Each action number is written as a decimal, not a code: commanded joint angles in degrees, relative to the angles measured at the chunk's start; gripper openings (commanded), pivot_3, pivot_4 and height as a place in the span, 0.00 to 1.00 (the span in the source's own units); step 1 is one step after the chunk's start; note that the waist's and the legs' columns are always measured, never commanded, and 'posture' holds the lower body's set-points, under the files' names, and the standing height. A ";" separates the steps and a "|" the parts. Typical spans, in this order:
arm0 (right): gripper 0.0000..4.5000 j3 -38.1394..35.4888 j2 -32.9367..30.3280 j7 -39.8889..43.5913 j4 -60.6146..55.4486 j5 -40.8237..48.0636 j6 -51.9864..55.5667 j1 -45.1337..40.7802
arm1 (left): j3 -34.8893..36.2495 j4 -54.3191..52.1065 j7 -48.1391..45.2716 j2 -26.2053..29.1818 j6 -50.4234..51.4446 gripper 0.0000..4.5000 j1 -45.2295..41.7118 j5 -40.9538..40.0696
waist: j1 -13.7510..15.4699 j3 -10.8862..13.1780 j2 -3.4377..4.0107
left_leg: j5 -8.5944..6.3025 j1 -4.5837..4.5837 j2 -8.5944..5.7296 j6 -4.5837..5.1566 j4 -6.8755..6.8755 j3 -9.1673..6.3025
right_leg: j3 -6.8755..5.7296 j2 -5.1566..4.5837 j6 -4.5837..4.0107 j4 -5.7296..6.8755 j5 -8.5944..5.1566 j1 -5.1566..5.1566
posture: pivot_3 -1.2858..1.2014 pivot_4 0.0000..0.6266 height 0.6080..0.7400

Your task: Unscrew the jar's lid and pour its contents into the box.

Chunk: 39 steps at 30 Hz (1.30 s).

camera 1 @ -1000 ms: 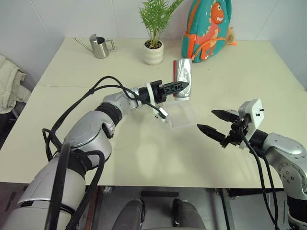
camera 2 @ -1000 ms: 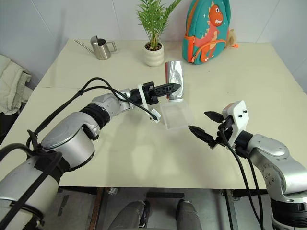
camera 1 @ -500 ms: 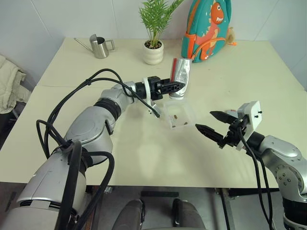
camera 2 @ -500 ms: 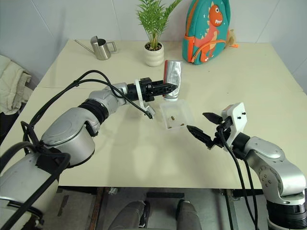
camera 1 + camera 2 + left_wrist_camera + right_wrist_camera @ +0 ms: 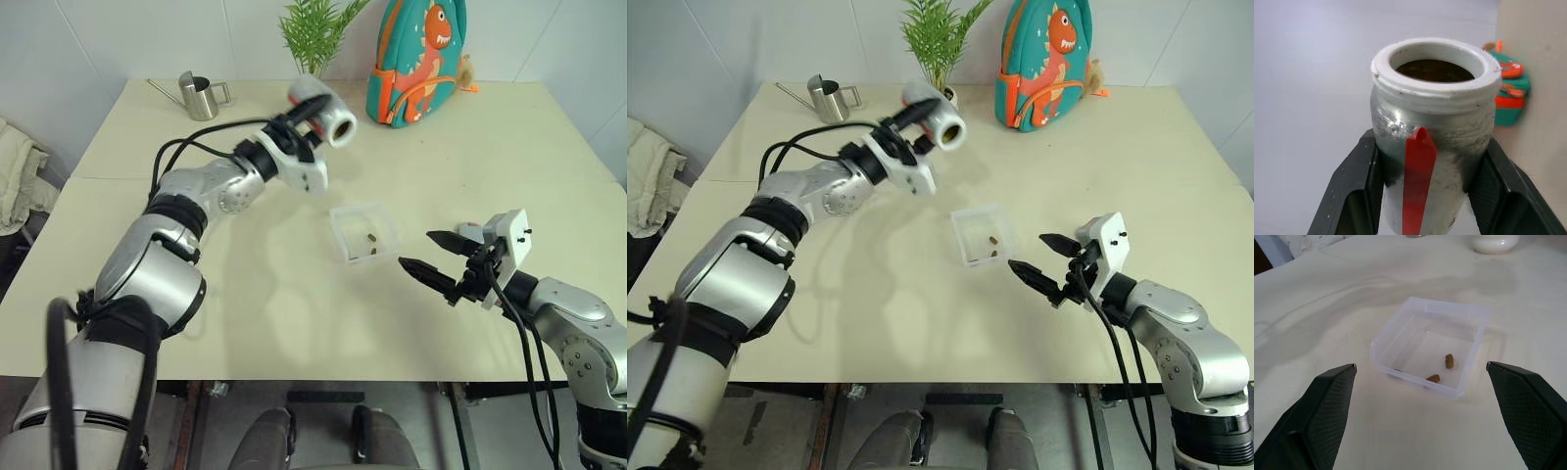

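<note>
Your left gripper [image 5: 312, 110] is holding the jar [image 5: 323, 106] up in the air over the far part of the tabletop [image 5: 245, 294], fingers clenched on the jar's body. The jar is lying close to level, its long axis running from your gripper out toward the right side of the head views, with the open white mouth facing right and a bit toward the camera. It's sitting well apart from the box [image 5: 364, 231], up and to the left of it.

In the left wrist view the jar [image 5: 1432, 132] is showing a red strip down its side and something dark inside the mouth, but you can't really tell whether that's pellets or just shadow. Its lower end is cut off there.

The box is resting flat on the tabletop near the middle, and a couple of small brown pellets [image 5: 1449, 361] are lying in it, toward the side nearer your right gripper [image 5: 431, 252]. A third dark speck at the near wall is hard to make out.

Your right gripper is hovering just beside the box, fingers spread wide and released, pointing at it, nothing between them.

Further back, a steel watering can [image 5: 201, 94], a potted plant [image 5: 315, 29] partly hidden behind the jar, and a teal dinosaur backpack [image 5: 419, 57] are standing along the far edge.
</note>
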 commanded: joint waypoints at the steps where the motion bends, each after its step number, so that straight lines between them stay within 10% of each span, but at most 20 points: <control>1: 1.00 0.61 -1.21 1.86 1.50 -2.27 -3.38 -0.99 | 17.37 -3.35 -26.38 1.17 15.68 0.43 2.29 -22.58 | -0.69 0.00 0.00 | -0.01 0.00 0.00 0.02 0.07 0.03 | -0.03 0.02 0.00 0.04 0.00 0.04 | 0.52 0.24 1.00; 11: 1.00 4.18 -1.02 5.04 6.01 -6.58 -7.83 -3.27 | 43.97 -25.94 -33.81 8.14 53.09 0.43 21.59 -49.75 | -2.59 -0.11 -0.19 | -0.14 0.19 0.06 0.24 0.50 0.02 | 0.02 0.02 0.00 0.66 0.00 0.04 | 0.52 0.24 1.00; 21: 1.00 5.90 -0.30 7.68 12.79 -9.97 -13.22 -6.31 | 47.29 -39.01 -27.08 8.43 49.70 0.43 42.42 -48.41 | -1.12 -0.25 -0.36 | -0.20 0.32 0.08 0.15 0.51 -0.02 | 0.07 -0.01 -0.07 0.54 0.04 0.19 | 0.52 0.24 1.00; 28: 1.00 6.34 0.35 8.59 14.26 -10.82 -14.27 -6.83 | 45.33 -44.56 -27.60 7.84 50.04 0.99 47.61 -47.46 | -1.01 -0.25 -0.37 | -0.35 0.74 0.12 0.15 0.39 0.05 | 0.11 0.02 -0.11 0.45 0.05 0.49 | 0.52 0.24 1.00; 39: 1.00 5.52 -0.15 15.74 15.82 -11.53 -26.29 -8.26 | 44.24 -56.84 -36.53 16.17 56.56 1.00 59.70 -47.15 | -2.06 -0.26 -0.37 | -0.44 0.85 0.19 0.12 0.16 0.19 | 0.21 0.03 -0.13 0.37 0.04 0.47 | 0.52 0.24 1.00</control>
